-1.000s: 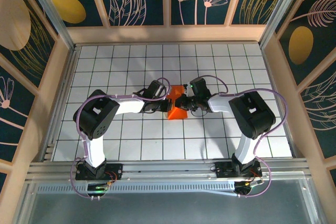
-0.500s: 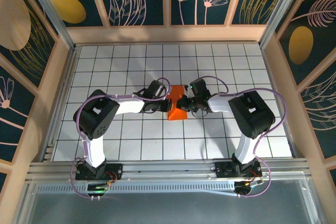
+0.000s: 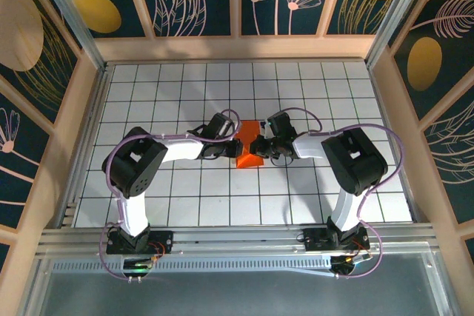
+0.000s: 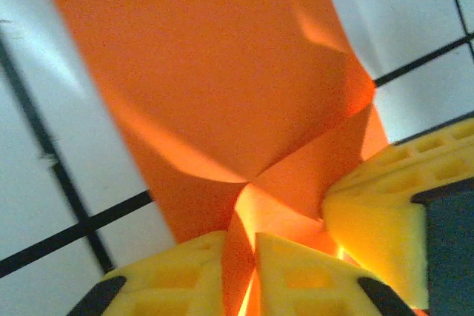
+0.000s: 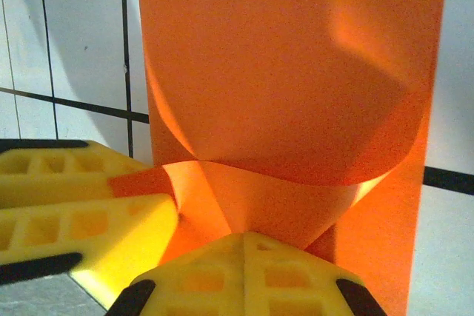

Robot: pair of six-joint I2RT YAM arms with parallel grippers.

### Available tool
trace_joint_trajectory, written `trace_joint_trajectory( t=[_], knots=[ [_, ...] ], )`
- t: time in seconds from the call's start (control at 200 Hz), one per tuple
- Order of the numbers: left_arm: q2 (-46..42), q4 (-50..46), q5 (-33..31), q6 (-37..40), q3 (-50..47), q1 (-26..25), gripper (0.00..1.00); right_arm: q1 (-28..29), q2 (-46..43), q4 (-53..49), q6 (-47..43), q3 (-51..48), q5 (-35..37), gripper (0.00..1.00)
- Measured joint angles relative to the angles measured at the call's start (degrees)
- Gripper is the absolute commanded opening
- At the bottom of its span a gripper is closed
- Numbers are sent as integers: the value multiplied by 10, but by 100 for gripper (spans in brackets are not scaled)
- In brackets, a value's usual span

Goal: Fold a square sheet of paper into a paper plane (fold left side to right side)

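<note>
Mid-counter (image 3: 185, 86), from above, the square sheet of paper (image 3: 249, 156) lies folded, long axis 12 to 6 o'clock. I cannot tell which end is the tip. The left gripper (image 3: 235, 144) and right gripper (image 3: 259, 146) cover its sides. The left wrist view shows its jaws pinching an upstanding fold. The right wrist view shows jaws pressed together on the bulging sheet.

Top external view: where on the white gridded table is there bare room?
Bare white gridded table lies along the far wall and both sides. Crowded centre: left gripper and right gripper pinch the thin bright orange paper sheet.
</note>
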Motion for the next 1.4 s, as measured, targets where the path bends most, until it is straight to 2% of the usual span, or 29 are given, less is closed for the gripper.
trace_joint_trajectory(
  t=[0.17,0.315,0.455,0.62,0.816,1.401],
  knots=[
    [-50,-35,-27,-7,0,1,27,0,0,0,0,0,0,0],
    [-116,-40,-17,-23,-7,1,17,0,0,0,0,0,0,0],
    [-158,-6,46,-67,-56,1,10,0,0,0,-2,0,0,0],
    [-149,33,120,-122,-115,-1,6,0,0,0,-3,0,0,0],
    [-124,65,160,-150,-119,-7,4,5,0,0,-4,0,5,0],
    [-63,88,166,-157,-114,-8,4,10,0,0,-7,2,11,0]
  ],
)
